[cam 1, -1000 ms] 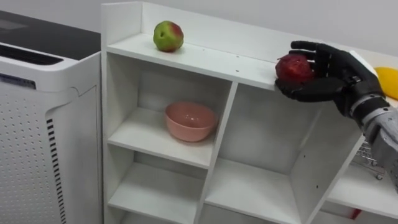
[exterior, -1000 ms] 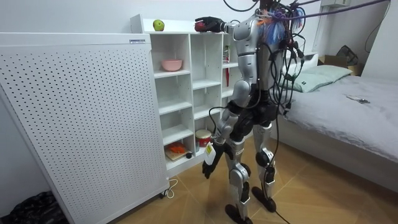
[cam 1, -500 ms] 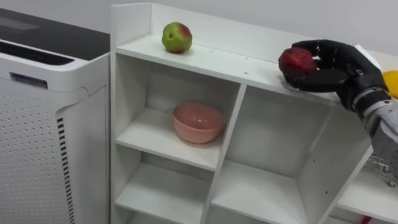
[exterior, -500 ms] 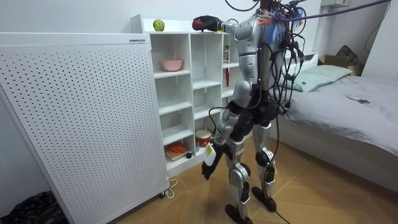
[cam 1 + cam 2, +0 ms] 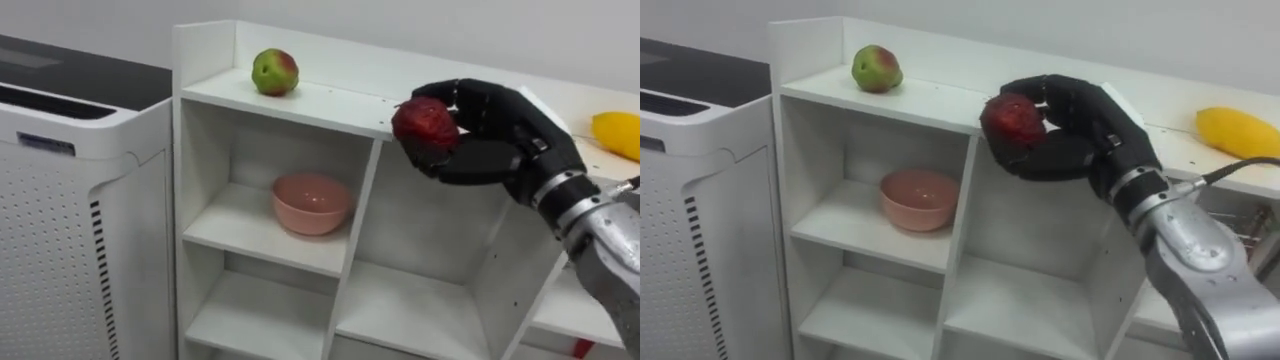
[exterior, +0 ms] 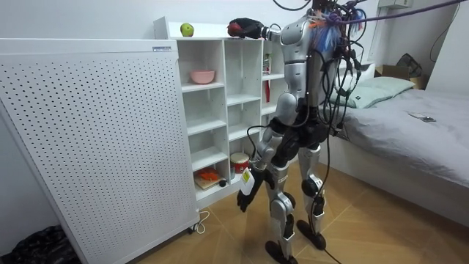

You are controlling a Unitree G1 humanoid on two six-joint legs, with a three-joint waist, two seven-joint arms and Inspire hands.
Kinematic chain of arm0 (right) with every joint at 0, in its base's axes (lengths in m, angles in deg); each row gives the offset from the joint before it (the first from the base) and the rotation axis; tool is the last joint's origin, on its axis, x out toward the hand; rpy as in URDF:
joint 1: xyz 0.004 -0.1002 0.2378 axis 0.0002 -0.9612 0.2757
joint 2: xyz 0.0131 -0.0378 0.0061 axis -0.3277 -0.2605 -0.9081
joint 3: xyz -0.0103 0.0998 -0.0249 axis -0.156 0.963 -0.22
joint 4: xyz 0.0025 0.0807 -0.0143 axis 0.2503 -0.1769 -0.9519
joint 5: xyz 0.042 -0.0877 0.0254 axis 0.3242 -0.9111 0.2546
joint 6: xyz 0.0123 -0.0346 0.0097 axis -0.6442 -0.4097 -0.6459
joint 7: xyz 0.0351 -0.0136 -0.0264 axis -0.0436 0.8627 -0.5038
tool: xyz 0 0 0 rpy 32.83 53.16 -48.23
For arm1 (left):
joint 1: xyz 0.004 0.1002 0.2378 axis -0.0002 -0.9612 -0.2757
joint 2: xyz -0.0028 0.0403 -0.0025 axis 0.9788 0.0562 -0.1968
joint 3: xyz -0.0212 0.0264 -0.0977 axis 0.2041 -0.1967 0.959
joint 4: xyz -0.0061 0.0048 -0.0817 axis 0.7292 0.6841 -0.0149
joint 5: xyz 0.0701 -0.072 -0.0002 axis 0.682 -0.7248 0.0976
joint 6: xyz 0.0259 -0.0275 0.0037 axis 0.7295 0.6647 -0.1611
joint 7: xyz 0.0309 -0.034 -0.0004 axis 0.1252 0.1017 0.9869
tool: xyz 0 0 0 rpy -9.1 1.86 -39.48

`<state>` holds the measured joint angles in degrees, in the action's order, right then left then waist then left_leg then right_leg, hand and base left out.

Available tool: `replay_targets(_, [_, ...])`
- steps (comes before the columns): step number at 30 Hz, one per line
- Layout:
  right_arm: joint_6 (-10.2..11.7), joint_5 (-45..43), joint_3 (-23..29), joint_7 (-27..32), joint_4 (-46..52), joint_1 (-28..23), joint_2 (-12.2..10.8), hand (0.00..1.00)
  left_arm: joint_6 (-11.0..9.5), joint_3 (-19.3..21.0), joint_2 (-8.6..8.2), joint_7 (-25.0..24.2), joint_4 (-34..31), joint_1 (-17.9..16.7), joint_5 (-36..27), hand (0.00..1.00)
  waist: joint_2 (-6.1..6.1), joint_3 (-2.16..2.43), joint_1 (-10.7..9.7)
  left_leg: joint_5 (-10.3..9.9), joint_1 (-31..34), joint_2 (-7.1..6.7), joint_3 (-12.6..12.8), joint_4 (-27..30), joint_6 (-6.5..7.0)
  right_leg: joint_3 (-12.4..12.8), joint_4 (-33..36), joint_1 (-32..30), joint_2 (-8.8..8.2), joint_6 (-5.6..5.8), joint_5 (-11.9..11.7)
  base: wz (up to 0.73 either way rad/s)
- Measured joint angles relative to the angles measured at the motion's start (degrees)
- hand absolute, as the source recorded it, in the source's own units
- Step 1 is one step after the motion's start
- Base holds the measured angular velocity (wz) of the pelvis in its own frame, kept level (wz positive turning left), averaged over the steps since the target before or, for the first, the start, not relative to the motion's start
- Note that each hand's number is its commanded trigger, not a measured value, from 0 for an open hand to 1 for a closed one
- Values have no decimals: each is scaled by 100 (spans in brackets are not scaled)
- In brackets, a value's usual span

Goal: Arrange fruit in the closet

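Far to the left of the working hand stands a white perforated appliance point(image 5: 60, 220), beside the closet point(image 5: 358, 235). On the closet's top board point(image 5: 330, 100), well to the left of the hand and a little above it, a green-and-red apple point(image 5: 274, 72) sits by itself, so that piece looks already placed. Below and to the left of the hand, a pink bowl point(image 5: 312, 204) rests in an upper compartment with nothing in it that I can see.

The right hand point(image 5: 510, 135) is raised to the level of the top board. Its fingers curl over a dark red fruit point(image 5: 425, 122) and the thumb cups it from beneath, a full wrap with nothing slack. The fruit seems to hang just off the board's front edge rather than over it, though the angle makes that hard to settle. It is not resting on any surface.

To the right of the hand, behind the wrist, a yellow fruit point(image 5: 615, 133) lies on the same board.

The left hand point(image 6: 245, 198) hangs low by the thigh in the room view.

By my judgement two fruits are settled and the third is in transit. What remains is to bring it down toward the pink bowl's compartment and let go there.
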<state>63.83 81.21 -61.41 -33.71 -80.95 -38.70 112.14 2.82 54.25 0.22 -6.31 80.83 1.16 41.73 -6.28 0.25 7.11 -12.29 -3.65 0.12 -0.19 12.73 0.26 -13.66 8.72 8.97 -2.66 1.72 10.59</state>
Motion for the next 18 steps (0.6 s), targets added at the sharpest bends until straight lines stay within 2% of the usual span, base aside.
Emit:
replay_targets(2, [0, 9, 0, -38, 369, -257, -21, 100, -2, -51, -1, 26, 6, -2, 1, 0, 81, 1, -25, 0, -2, 1, 13, -6, 0, 20, 5, 0, 0, 0, 0, -4])
replay_targets(4, [-1, 27, 0, -70, 728, -539, -104, 100, -1, -107, -59, 141, 14, -21, 0, 0, 170, 25, -57, 0, -7, 2, 33, -19, 0, 93, 5, 0, 4, -1, 0, -5])
replay_targets(6, [-2, 29, 0, -87, 906, -714, -147, 100, -6, -118, -108, 223, 16, -21, 1, 0, 212, 35, -98, 5, -13, 9, 69, -36, 3, 98, 6, -13, 3, -2, -1, -8])
replay_targets(10, [-2, 229, 10, -150, 1316, -1314, -224, 100, -52, -344, -120, 377, 89, -27, -53, 0, 200, 39, -145, 6, -59, 23, 135, -83, 3, 105, 8, -18, 6, -7, -4, -8])
replay_targets(13, [14, 463, -1, -243, 1375, -1719, -427, 100, -76, -402, -120, 380, 93, -36, -287, 0, 186, 17, -197, 6, -79, 20, 143, -87, 4, 99, 10, -20, 0, -6, -4, -1])
replay_targets(14, [14, 464, -3, -291, 1331, -1761, -463, 100, -83, -432, -119, 386, 95, -20, -333, 0, 180, 13, -194, 5, -71, 20, 155, -88, 4, 109, 12, -29, -1, -6, -4, -7])
replay_targets(18, [33, 591, -12, -398, 679, -1839, -858, 100, -194, -724, -120, 438, 102, 129, -466, 0, 241, -38, -210, 4, 180, 20, 177, 3, 12, 109, 177, -311, -25, -6, -4, -2])
